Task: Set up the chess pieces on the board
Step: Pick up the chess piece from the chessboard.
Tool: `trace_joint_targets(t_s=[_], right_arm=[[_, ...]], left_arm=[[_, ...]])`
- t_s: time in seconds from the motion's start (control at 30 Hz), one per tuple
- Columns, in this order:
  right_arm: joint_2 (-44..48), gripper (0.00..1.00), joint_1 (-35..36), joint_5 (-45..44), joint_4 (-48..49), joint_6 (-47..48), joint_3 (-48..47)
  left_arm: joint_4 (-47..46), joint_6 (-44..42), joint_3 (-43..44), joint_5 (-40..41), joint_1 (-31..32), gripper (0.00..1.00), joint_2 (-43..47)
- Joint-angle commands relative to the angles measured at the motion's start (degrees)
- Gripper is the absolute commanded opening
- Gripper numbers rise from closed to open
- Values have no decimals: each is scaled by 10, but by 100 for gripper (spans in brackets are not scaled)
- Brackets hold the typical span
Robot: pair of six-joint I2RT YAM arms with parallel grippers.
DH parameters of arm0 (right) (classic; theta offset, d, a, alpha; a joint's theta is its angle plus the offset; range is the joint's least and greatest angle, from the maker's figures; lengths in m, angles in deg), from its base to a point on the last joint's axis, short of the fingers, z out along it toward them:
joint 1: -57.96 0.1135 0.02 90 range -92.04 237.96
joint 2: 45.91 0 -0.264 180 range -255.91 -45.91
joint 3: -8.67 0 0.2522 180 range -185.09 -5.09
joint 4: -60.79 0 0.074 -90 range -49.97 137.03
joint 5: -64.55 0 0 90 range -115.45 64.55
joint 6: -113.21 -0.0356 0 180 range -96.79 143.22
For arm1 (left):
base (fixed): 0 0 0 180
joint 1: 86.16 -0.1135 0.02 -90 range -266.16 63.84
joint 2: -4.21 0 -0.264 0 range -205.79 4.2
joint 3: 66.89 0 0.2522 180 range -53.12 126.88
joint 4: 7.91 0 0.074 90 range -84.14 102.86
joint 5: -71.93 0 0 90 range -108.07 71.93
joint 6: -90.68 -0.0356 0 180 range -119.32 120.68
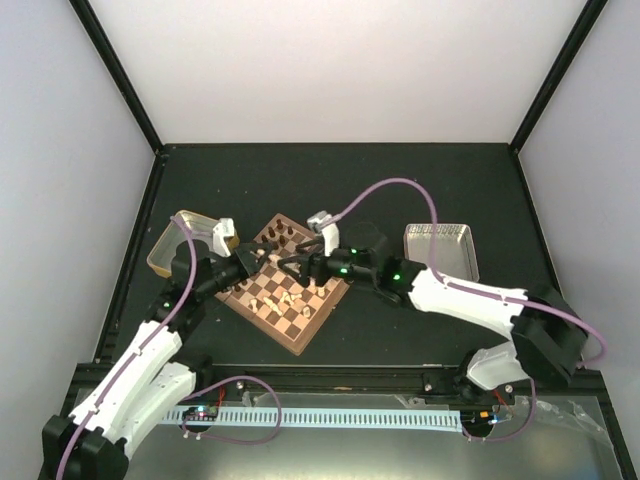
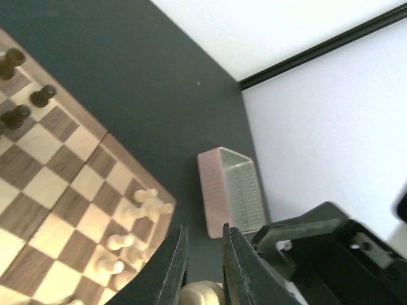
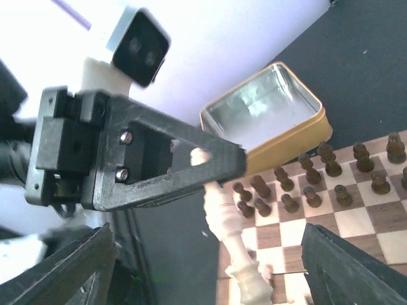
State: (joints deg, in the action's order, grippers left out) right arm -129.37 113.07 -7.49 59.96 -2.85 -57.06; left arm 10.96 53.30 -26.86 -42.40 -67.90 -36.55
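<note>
Board (image 1: 300, 325) sits turned like a diamond in the middle of the dark desk (image 1: 400, 180). The left arm comes in from about 8 o'clock and the right arm from about 3 o'clock. They meet over the half of the board toward 12 o'clock. The left gripper (image 2: 205, 254) is pressed nearly together, pinching a tall cream piece (image 3: 222, 213) by its top end. In the right wrist view that piece hangs down at a slant over the board's edge. There's another cream shape right under its lower end, and I can't tell if they touch. The right gripper (image 3: 206, 254) is spread wide with nothing in it, facing the left one, and the held piece sits between its two fingers in that view. The dark pieces (image 3: 329, 159) stand in a couple of rough rows along the board's 10 o'clock edge. A bunch of loose cream pieces (image 2: 149, 204) is clustered on the squares nearer the centre and toward 6 o'clock. They're too small for me to say which are upright. The gold tin (image 3: 296, 136) is on the desk just off the board's 10 o'clock side. The pink tray (image 2: 216, 190) is off at about 2 o'clock, apart from the board.
</note>
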Motion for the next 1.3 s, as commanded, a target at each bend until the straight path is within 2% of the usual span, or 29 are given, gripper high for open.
trace_joint_targets(t_s=[0.0, 0.07, 0.2, 0.37, 0.53, 0.77, 1.07, 1.17, 1.27], right_arm=[[62, 82, -24, -33, 137, -230, 65], [76, 82, -29, -33, 148, -307, 82], [76, 79, -29, 7, 194, -403, 93], [61, 66, -28, 58, 250, -478, 91], [53, 50, -27, 73, 246, -501, 81], [42, 35, -21, 74, 235, -515, 78], [62, 8, -21, 38, 193, -482, 71], [72, 2, -22, 38, 137, -452, 67], [77, 1, -22, 42, 3, -363, 38]], left_arm=[[-1, 62, 46, -25, -5, 2, 26], [-9, 88, 56, -34, -5, 2, 32], [-37, 140, 70, -50, -6, 2, 40], [-63, 175, 75, -55, -6, 2, 41], [-74, 187, 75, -62, -6, 2, 37], [-77, 193, 71, -69, -6, 2, 36], [-47, 165, 63, -65, -6, 2, 45], [-8, 115, 65, -32, -6, 1, 54], [67, 19, 75, 34, -6, 2, 68]])
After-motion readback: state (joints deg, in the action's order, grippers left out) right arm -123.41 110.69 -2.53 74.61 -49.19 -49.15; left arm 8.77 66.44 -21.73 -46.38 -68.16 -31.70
